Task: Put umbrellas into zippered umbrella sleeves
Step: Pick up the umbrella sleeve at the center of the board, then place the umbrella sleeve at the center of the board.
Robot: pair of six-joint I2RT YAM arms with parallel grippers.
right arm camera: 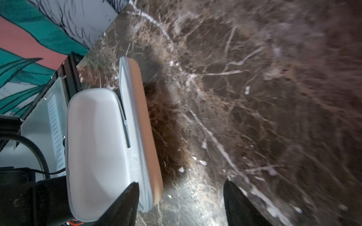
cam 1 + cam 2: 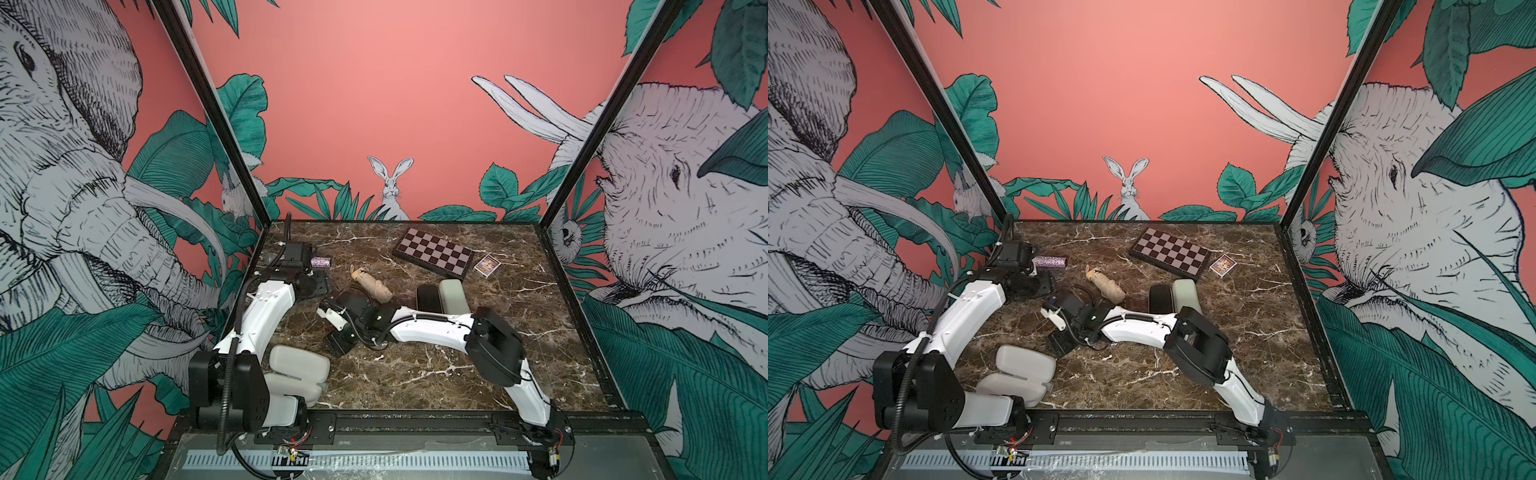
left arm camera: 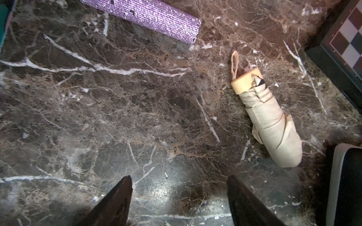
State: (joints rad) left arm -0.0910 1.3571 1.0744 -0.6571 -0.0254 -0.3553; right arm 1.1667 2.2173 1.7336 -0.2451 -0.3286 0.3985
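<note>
A tan folded umbrella [image 2: 372,286] [image 2: 1106,284] [image 3: 270,121] lies on the marble table, mid-left. My left gripper [image 3: 179,182] hangs open over bare marble just left of it, holding nothing; in a top view it is the dark block [image 2: 320,284]. The beige sleeve [image 2: 297,365] [image 2: 1025,365] [image 1: 98,146] lies open at the front left, its pale grey inside empty. My right gripper [image 1: 181,185] [image 2: 338,340] is open beside the sleeve's end, one fingertip [image 1: 129,197] overlapping its rim. A pale mint sleeve [image 2: 455,293] with a black inside lies open behind the right forearm.
A chequered chessboard box [image 2: 434,257] [image 3: 348,39] and a small card box [image 2: 487,264] lie at the back right. A glittery purple microphone [image 2: 321,262] [image 3: 148,17] lies at the back left near the left wrist. Black frame rails edge the table.
</note>
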